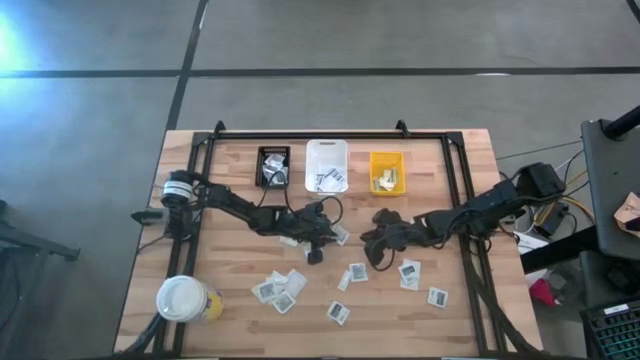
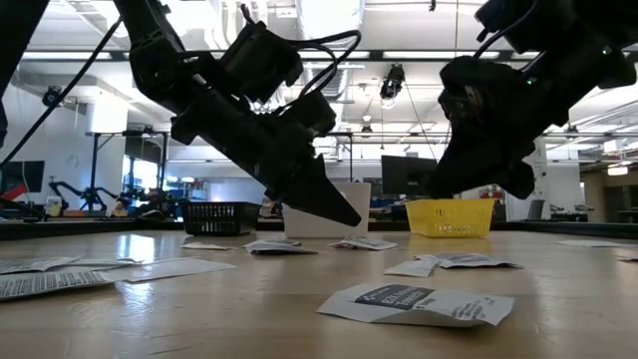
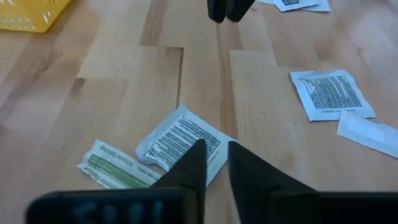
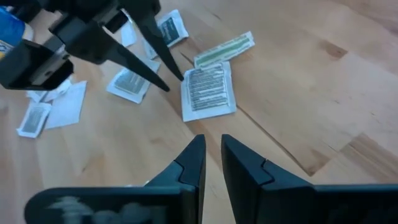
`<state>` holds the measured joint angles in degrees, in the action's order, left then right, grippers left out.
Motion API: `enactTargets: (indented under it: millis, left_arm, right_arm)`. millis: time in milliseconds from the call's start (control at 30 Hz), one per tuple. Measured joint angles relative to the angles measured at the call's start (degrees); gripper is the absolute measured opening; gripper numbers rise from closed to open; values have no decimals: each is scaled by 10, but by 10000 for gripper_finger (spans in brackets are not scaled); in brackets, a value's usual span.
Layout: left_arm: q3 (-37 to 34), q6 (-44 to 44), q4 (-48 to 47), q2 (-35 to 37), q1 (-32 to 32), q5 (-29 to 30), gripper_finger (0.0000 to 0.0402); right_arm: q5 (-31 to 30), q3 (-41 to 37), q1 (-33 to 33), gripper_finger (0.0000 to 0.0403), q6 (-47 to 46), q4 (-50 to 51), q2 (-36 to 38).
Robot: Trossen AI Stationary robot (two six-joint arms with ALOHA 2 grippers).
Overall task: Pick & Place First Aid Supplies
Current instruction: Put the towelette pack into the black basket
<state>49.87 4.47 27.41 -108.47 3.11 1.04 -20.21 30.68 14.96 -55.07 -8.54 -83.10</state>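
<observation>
The first aid supplies are small flat paper packets lying loose on the wooden table's near half [image 1: 280, 290]. One white packet with black print [image 3: 177, 140] [image 4: 208, 93] lies flat at mid-table, beside a narrow green-striped strip [image 3: 109, 168] [image 4: 224, 50]. My left gripper [image 3: 216, 146] [image 1: 332, 238] is closed to a narrow slit at that white packet's corner. My right gripper [image 4: 212, 140] [image 1: 378, 242] hovers just to the right of it, shut to a slit, with bare wood under it and nothing between its fingers. My left gripper has the white packet's corner [image 3: 213, 160], the one nearest the left arm, in the slit between its two fingers. The fingers [image 4: 177, 73] slant down from the table's left. The packet lies flat on the table. Whether the fingers pinch the paper, I cannot tell.
A black bin [image 1: 273, 167], a white bin [image 1: 326, 165] and a yellow bin [image 1: 387, 172] stand along the far edge, each holding packets. A white-lidded cup [image 1: 183, 298] stands at the near left corner. More packets lie at the near right [image 1: 410, 270] [image 1: 437, 296].
</observation>
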Motion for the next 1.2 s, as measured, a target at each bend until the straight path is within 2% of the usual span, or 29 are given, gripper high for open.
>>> enactTargets:
  millis: [167,267,700,1200]
  left_arm:
    - [-1,0,0,0,-1,19,5]
    - [-2,0,0,0,-2,35,7]
    - [-4,22,15,-1,-2,35,1]
    - [-3,44,28,-40,-7,41,0]
  right_arm:
    - [-1,6,0,50,0,-2,-17]
    - [-1,9,0,50,2,-17,-27]
    - [-10,10,-14,50,13,-116,-72]
    - [-10,10,-38,48,-9,-133,-81]
